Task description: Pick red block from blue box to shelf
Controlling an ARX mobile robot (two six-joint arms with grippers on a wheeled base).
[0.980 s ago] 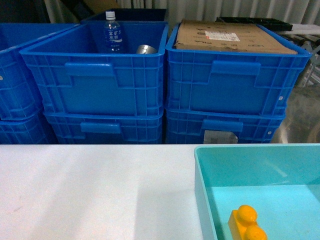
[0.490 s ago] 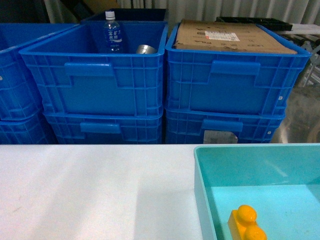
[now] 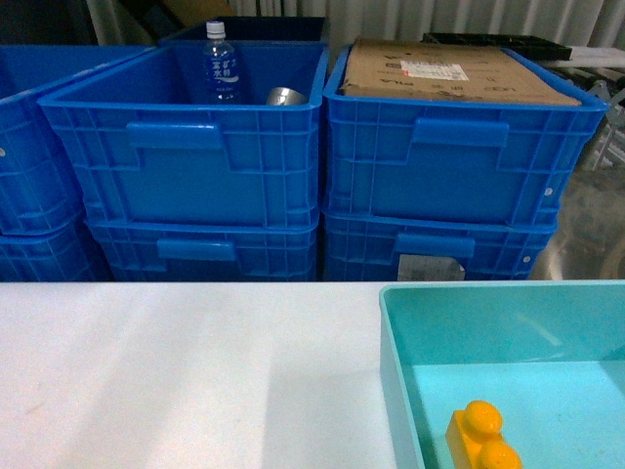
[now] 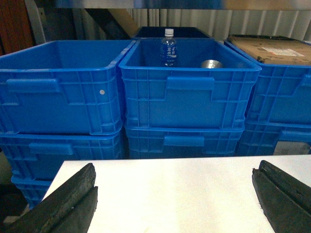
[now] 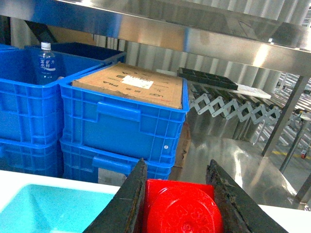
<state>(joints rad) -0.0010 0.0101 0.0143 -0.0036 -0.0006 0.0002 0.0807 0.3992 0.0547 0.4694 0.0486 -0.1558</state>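
Observation:
In the right wrist view the red block (image 5: 180,208) sits clamped between the two dark fingers of my right gripper (image 5: 177,194), which is shut on it and held above the blue box (image 5: 43,208). The head view shows that pale turquoise blue box (image 3: 395,362) at the lower right of the white table, with an orange-yellow brick (image 3: 483,438) inside; neither gripper appears there. A steel rail of the shelf (image 5: 170,34) runs across the top of the right wrist view. My left gripper (image 4: 175,194) hangs open over bare table, fingers far apart.
Stacked dark-blue crates (image 3: 186,156) stand behind the table; one holds a water bottle (image 3: 220,63) and a metal can (image 3: 284,96), another a cardboard box (image 3: 449,70). The white table (image 3: 176,371) spreads left of the tray. A folding grey barrier (image 5: 233,109) stands on the shiny floor.

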